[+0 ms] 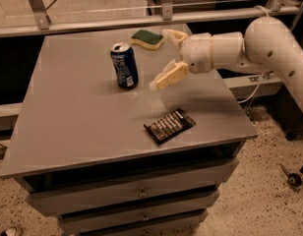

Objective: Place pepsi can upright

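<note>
The pepsi can (124,65), dark blue with white lettering and a silver top, stands upright on the grey table top (77,117), left of centre toward the back. My gripper (164,59) is open and empty, a short way to the right of the can and clear of it. One cream finger (167,75) points down-left toward the table, the other (174,36) reaches up near the sponge.
A green-and-yellow sponge (147,39) lies at the back of the table behind the gripper. A flat black ridged packet (169,125) lies near the front right. A metal rail (141,19) runs behind the table. Drawers (136,193) sit below.
</note>
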`<action>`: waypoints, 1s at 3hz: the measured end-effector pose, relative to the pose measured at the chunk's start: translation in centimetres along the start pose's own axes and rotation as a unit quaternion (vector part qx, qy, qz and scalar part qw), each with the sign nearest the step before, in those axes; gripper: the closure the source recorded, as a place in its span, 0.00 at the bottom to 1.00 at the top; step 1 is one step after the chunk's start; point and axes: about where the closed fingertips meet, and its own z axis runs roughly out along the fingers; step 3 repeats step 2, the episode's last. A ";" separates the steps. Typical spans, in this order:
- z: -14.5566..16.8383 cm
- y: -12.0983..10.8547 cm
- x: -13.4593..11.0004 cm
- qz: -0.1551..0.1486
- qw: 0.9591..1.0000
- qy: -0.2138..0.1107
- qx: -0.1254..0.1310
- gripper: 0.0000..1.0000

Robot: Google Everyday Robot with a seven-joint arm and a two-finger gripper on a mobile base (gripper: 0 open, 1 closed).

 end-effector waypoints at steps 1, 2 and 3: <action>-3.0 -0.4 -0.1 -0.002 1.000 0.031 0.007 0.00; -3.0 -0.4 -0.1 -0.002 1.000 0.031 0.007 0.00; -3.0 -0.4 -0.1 -0.002 1.000 0.031 0.007 0.00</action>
